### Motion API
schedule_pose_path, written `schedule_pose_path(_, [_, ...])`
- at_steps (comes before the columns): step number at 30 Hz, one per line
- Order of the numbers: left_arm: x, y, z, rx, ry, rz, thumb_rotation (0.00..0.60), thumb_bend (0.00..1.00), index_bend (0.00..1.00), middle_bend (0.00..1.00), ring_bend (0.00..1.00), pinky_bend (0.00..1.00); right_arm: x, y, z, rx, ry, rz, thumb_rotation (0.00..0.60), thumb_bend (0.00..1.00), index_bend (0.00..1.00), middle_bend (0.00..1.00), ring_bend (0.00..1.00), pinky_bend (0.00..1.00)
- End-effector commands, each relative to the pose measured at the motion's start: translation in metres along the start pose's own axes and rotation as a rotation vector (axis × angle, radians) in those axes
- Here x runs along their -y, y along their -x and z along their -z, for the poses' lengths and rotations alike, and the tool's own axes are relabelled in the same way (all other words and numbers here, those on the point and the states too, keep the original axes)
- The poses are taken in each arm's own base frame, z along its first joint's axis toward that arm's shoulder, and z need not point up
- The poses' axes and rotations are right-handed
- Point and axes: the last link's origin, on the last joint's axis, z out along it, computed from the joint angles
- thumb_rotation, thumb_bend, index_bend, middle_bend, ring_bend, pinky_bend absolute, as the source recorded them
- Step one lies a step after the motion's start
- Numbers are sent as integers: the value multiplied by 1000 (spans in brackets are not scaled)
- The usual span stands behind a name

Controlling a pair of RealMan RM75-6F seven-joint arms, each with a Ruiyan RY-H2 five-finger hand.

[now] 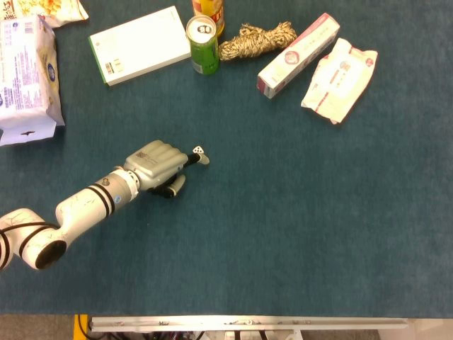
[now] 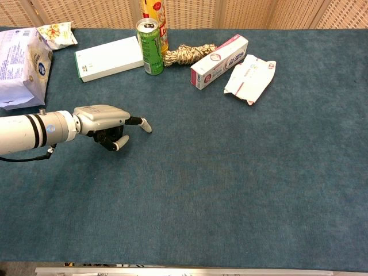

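My left hand (image 1: 159, 164) hovers low over the blue-green cloth at the left of the table, also in the chest view (image 2: 106, 121). Most of its fingers are curled under the palm and one sticks out to the right; nothing is in it. The nearest things are a white flat box (image 1: 140, 44) and a green drink can (image 1: 203, 46) at the far edge, well apart from the hand. My right hand shows in neither view.
Along the far edge lie a coil of rope (image 1: 256, 40), a pink-and-white carton (image 1: 299, 54), a white packet (image 1: 339, 78) and a yellow bottle (image 1: 210, 8). A blue-white bag (image 1: 25, 78) and a snack bag (image 2: 57, 33) sit far left.
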Motion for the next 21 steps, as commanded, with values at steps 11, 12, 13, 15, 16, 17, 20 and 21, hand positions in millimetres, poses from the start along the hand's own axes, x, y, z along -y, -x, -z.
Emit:
schedule_pose_path(11, [9, -8, 1, -21, -39, 4, 600, 674, 148, 1000, 1000, 1000, -3, 2, -1, 0, 7, -2, 600, 524, 265, 395, 339, 394])
schedule_pose_path(12, [10, -9, 2, -23, -42, 4, 600, 674, 148, 1000, 1000, 1000, -3, 2, -1, 0, 7, -2, 600, 524, 265, 395, 339, 394])
schedule_pose_path(13, [10, -11, 2, -27, -43, 4, 600, 674, 148, 1000, 1000, 1000, -3, 2, -1, 0, 8, -2, 600, 524, 265, 395, 339, 393])
schedule_pose_path(15, [12, -14, 3, -34, -49, 4, 600, 674, 148, 1000, 1000, 1000, -3, 2, -1, 0, 8, -1, 600, 524, 265, 395, 339, 393])
schedule_pose_path(16, [13, -15, 4, -35, -52, 3, 600, 674, 148, 1000, 1000, 1000, -3, 2, -1, 0, 8, -1, 600, 524, 265, 395, 339, 393])
schedule_pose_path(17, [14, -16, 4, -36, -57, 1, 600, 674, 148, 1000, 1000, 1000, -3, 2, -1, 1, 8, -1, 600, 524, 265, 395, 339, 393])
schedule_pose_path(20, [18, -18, 6, -37, -69, 0, 600, 674, 148, 1000, 1000, 1000, -3, 3, -2, 2, 8, -2, 600, 524, 265, 395, 339, 393])
schedule_pose_path(21, [18, -19, 7, -37, -71, -2, 600, 674, 148, 1000, 1000, 1000, -2, 3, -2, 2, 7, -2, 600, 524, 265, 395, 339, 393])
